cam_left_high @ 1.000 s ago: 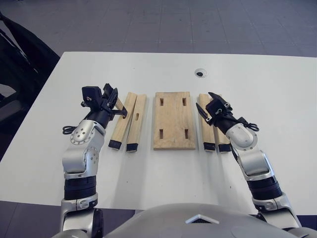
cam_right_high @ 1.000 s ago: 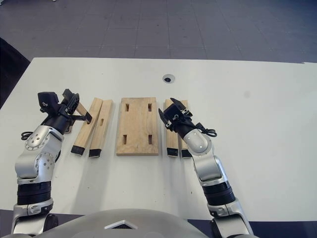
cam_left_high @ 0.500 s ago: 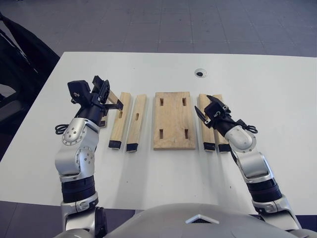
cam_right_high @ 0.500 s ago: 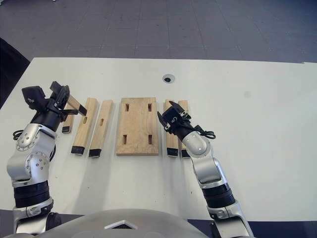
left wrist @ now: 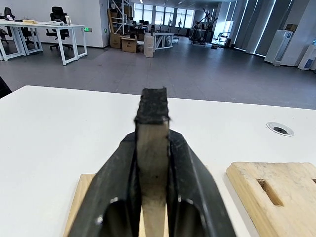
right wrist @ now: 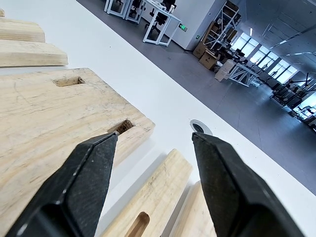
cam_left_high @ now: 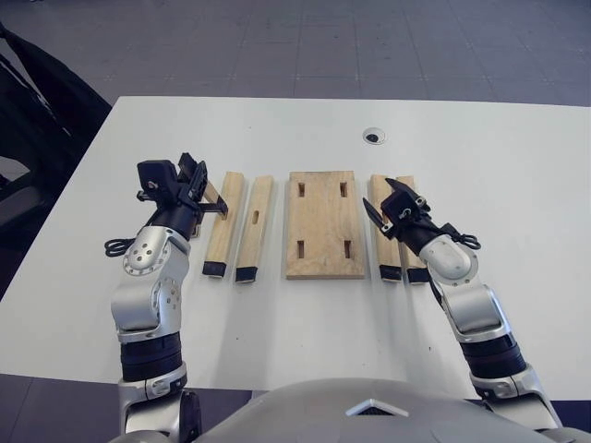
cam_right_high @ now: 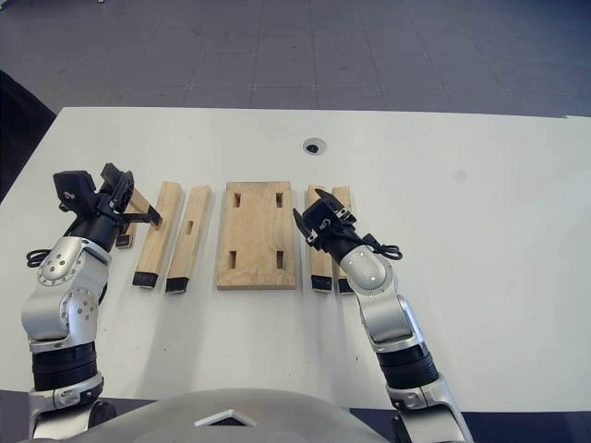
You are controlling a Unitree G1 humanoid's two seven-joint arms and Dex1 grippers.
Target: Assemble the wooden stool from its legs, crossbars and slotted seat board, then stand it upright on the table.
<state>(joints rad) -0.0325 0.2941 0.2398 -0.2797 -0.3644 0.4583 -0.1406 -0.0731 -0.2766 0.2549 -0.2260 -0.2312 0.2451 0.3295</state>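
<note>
My left gripper [cam_left_high: 205, 189] is shut on a short wooden crossbar [left wrist: 152, 148] with a black end, held just left of the far end of the leftmost leg [cam_left_high: 224, 224]. A second leg [cam_left_high: 255, 228] lies beside that one. The slotted seat board [cam_left_high: 323, 223] lies flat in the middle of the table. To its right lie two more legs [cam_left_high: 382, 242], side by side. My right gripper [cam_left_high: 383, 196] hovers open over their far half, nothing between its fingers [right wrist: 84, 182]; the seat board [right wrist: 49, 113] shows beneath one finger.
The white table [cam_left_high: 480, 157] has wide bare room on the right and along the front. A round cable hole [cam_left_high: 373, 137] sits beyond the seat board. A dark object [cam_left_high: 37, 111] stands off the table's left edge.
My left gripper swung left with the crossbar, then came partway back right. The leftmost leg's far end shifted slightly left. The right gripper barely moved.
</note>
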